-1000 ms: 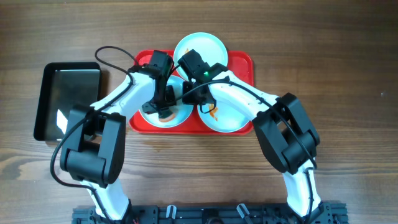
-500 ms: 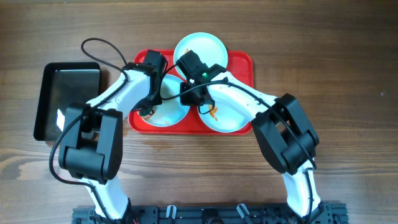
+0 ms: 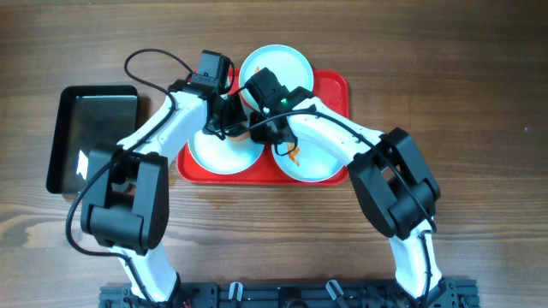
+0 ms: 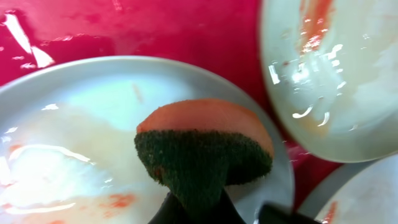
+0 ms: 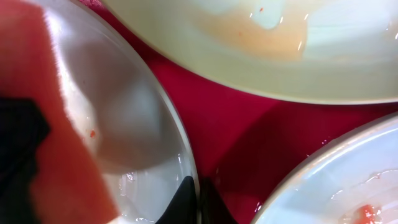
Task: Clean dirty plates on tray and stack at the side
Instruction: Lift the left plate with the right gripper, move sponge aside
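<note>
Nearest us, two of the dirty plates sit side by side on the red tray. The near-right plate carries an orange smear, and the near-left plate is the one we are working on. Our left gripper is closed on an orange sponge with a dark green scrub face, held over that plate, where faint orange streaks show; we cannot tell whether it touches. Our right gripper is pinched almost shut on the same plate's right rim, likely to stop it sliding under the scrubbing. Farther off, the far plate overhangs the tray's far edge. Well left lies a black tray, perhaps where the stack goes.
</note>
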`<state>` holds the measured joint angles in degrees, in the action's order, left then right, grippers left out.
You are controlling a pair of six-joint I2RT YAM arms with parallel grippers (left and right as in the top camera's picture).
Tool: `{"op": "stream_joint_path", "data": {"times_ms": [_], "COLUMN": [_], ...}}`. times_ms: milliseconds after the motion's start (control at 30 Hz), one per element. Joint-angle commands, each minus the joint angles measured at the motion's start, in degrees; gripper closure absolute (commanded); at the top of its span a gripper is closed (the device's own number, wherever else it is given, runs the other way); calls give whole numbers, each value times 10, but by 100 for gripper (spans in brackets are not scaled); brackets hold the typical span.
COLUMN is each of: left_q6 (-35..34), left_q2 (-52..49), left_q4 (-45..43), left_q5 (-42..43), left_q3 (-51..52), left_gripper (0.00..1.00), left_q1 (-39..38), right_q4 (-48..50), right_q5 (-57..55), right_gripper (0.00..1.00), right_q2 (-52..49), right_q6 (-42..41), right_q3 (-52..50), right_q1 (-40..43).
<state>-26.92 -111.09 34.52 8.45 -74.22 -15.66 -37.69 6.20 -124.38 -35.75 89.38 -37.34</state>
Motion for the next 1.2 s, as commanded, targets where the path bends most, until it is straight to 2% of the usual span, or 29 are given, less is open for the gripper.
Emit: {"op": "stream_joint_path", "data": {"times_ms": [0,267,533,667,733,933,1033,1167], "left_q6": [-40,-35,-25,30,31,25,25,25], "left_q2": [-27,-63,-64,-64,-63,-36,7,32], "left_q4": [-16,-22,89,132,153,221,199,113], "left_q5": [28,21,-285,-322,-332,-301,-181,-24], "left_q3": [1,1,1,1,0,-28,-41,-41], "left_gripper": [96,96,96,96,96,96,96,96], "left_q1": [-10,-10,-9,-9,-9,-10,-10,-10], "right_q4": [-3,-3,-3,-3,-3,-2,-1,3], "right_q5": [-10,-9,-8,-8,-7,-5,-1,-1], "right_gripper": [96,96,96,96,96,96,96,96], "right_q2": [-3,-3,-3,-3,-3,-3,-3,-3], "right_q6": [6,6,7,8,8,8,8,8], "right_q3": [-10,-10,-10,-10,-10,-10,-10,-10], "right_q1": [3,3,3,3,3,3,3,2]}}
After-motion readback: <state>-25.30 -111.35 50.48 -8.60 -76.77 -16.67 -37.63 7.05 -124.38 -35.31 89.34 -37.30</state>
